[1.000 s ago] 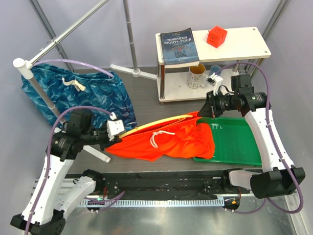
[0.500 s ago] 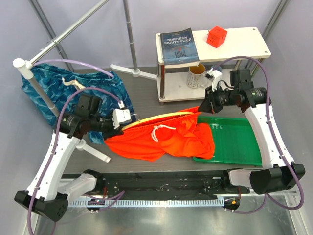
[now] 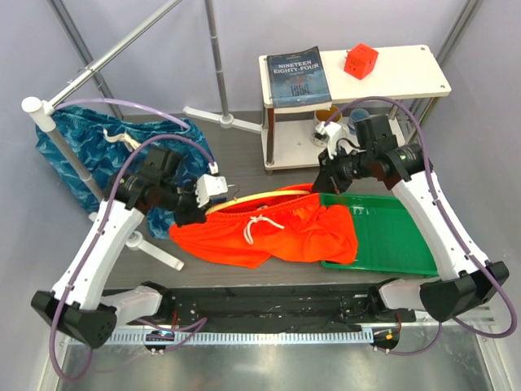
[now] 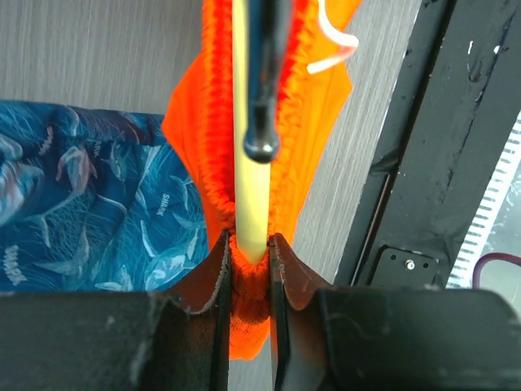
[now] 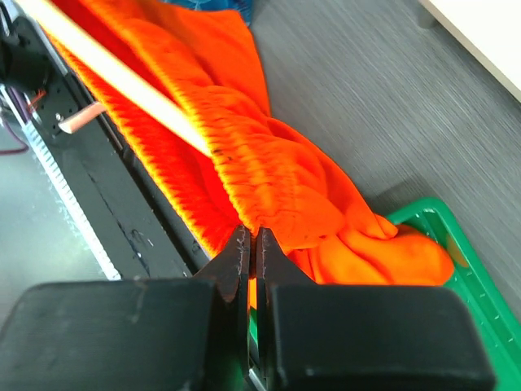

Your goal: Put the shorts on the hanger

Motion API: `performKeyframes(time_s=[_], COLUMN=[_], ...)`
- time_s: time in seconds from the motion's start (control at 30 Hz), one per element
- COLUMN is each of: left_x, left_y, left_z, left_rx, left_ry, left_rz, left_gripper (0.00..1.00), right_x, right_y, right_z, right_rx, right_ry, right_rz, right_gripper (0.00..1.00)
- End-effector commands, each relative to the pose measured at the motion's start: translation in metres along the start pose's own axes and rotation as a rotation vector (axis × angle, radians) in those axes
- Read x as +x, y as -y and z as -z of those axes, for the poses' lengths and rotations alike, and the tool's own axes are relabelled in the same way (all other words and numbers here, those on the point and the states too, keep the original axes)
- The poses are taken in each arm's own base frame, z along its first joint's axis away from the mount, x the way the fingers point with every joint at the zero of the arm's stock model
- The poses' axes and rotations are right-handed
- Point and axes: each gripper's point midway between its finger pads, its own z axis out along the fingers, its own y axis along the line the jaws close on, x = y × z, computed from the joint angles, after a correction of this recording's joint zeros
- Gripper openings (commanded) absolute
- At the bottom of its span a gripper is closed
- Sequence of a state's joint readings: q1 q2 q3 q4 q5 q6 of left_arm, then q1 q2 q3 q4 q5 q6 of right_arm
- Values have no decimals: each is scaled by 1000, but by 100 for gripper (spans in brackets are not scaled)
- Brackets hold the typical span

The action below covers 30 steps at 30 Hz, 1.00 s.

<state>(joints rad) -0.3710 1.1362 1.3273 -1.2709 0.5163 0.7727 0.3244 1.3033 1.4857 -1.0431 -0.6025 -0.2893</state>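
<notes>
Pinching the hanger (image 4: 249,187) and shorts (image 4: 317,114) together in my left tool (image 4: 248,248), my right tool (image 5: 251,244) squeezes the shorts' other end. Between my tools the bar looks tucked in; neat hanging is left.

I'm seeing the shorts (image 3: 277,236) reading as matt orange cloth, ribbed at the gathered waistband. The hanger (image 4: 251,171) is looking smooth and faintly glossy; its hook (image 4: 262,90) is showing as dark polished metal. The table (image 5: 366,98) is looking like matt grey woodgrain, the tray (image 3: 399,240) like glossy plastic.
</notes>
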Motion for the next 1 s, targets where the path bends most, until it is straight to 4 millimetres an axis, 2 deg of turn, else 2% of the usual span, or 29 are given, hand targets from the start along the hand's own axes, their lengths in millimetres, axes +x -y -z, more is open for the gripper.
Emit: performKeyframes(time_s=[0.0, 0.07, 0.17, 0.2, 0.27, 0.3, 0.4, 0.47, 0.57, 0.77, 0.8, 0.9, 0.97], left_x=[-3, -16, -27, -28, -29, -30, -35, -39, -46, -58, -59, -64, -64], left_y=[6, 7, 10, 12, 17, 18, 20, 21, 24, 32, 33, 38, 42], left_z=[15, 17, 20, 21, 26, 27, 35, 39, 45, 51, 53, 56, 59], left_rx=[-20, -20, -15, -14, -23, -31, -59, -73, -62, -43, -44, -18, -7], left_ry=[-81, -33, 20, 31, 61, 73, 113, 132, 155, 220, 225, 240, 243], left_rz=[48, 44, 33, 26, -1, -12, -42, -44, -53, -81, -81, -99, -101], left_gripper=[0, 0, 0, 0, 0, 0, 0, 0, 0, 0, 0, 0, 0], right_x=[-25, -23, -20, -22, -26, -36, -56, -65, -68, -74, -71, -65, -57], right_y=[1, -5, -10, -11, -12, -15, -24, -40, -68, -106, -119, -129, -128], right_z=[0, -5, -8, -6, -3, 3, 15, 18, 13, -6, -9, -18, -24], right_rx=[67, 46, 26, 23, 23, 20, -3, -74, -177, -243, -272, -277, -271], right_ry=[32, 12, -4, 1, 6, 32, 88, 122, 135, 143, 141, 117, 90], right_rz=[88, 94, 107, 118, 135, 158, 238, 298, 389, 549, 592, 679, 719], right_gripper=[1, 1, 20, 34, 46, 57, 71, 79, 81, 80, 80, 79, 79])
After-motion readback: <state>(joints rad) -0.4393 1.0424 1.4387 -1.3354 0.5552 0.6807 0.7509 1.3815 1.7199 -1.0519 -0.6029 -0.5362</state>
